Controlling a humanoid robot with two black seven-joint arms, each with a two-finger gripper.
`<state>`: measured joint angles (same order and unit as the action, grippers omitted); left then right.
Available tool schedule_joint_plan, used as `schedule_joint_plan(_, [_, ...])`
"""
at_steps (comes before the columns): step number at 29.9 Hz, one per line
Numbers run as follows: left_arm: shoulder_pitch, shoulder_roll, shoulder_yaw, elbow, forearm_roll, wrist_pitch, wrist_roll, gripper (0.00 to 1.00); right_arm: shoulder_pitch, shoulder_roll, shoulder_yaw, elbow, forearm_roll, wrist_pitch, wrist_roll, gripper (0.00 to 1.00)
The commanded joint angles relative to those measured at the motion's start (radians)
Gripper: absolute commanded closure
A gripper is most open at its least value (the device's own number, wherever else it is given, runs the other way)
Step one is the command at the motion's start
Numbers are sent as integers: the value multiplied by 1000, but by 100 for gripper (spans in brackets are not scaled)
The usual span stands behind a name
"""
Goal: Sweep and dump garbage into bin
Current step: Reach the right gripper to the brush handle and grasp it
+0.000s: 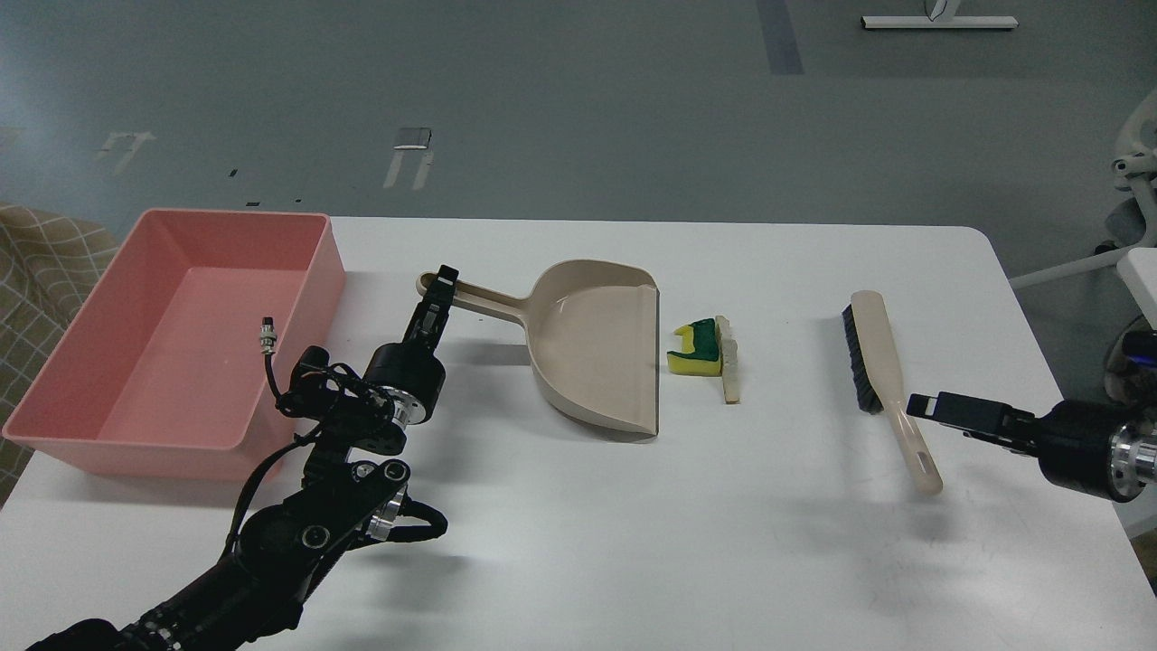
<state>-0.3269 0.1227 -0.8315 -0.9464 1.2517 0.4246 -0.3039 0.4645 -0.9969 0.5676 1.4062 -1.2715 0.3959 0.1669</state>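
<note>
The garbage lies mid-table: a yellow sponge piece with a green top point(696, 351) and a thin cream ridged stick point(729, 360) touching its right side. The beige dustpan point(597, 348) lies just left of them, mouth toward them. My left gripper point(441, 287) is at the end of the dustpan's handle point(479, 299) and looks shut on it. The pink bin point(181, 339) stands at the far left. The beige brush point(881, 366) lies to the right. My right gripper point(924, 405) comes in from the right, its tip just beside the brush handle; its fingers cannot be told apart.
The white table's right edge point(1039, 362) runs close behind the brush. A checked cloth point(36, 262) shows left of the bin. A white chair base point(1125, 235) stands off the table at the right.
</note>
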Motion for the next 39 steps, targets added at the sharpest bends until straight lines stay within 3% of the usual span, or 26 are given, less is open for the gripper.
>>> schedule_joint_plan(1, [0,0,0,0,-1,0,0,100,-1,6,0,13,-29,0,-10,10])
schedule_joint_plan(4, [0,0,0,0,-1,-1,-1,100,-1,18,-5,11,-84,-2,-12,23])
schedule_joint_plan(12, [2,0,0,0,-1,0,-1,100,-24,30,-6,8,-106,0,-13,29])
schedule_joint_plan(19, [0,0,0,0,0,0,-1,100,-24,67,-6,10,-154,-3,-12,53])
schedule_joint_plan(22, [0,0,0,0,0,6,-1,100,-27,67,-6,11,-158,-19,-15,74])
schedule_joint_plan(25, [0,0,0,0,0,6,-1,100,-41,63,-6,13,-161,-23,-15,82])
schedule_joint_plan(27, [0,0,0,0,0,6,-1,100,-43,58,-5,16,-160,-23,-15,98])
schedule_joint_plan(39, [9,0,2,-5,2,6,-6,100,-43,78,-2,34,-157,-23,-49,100])
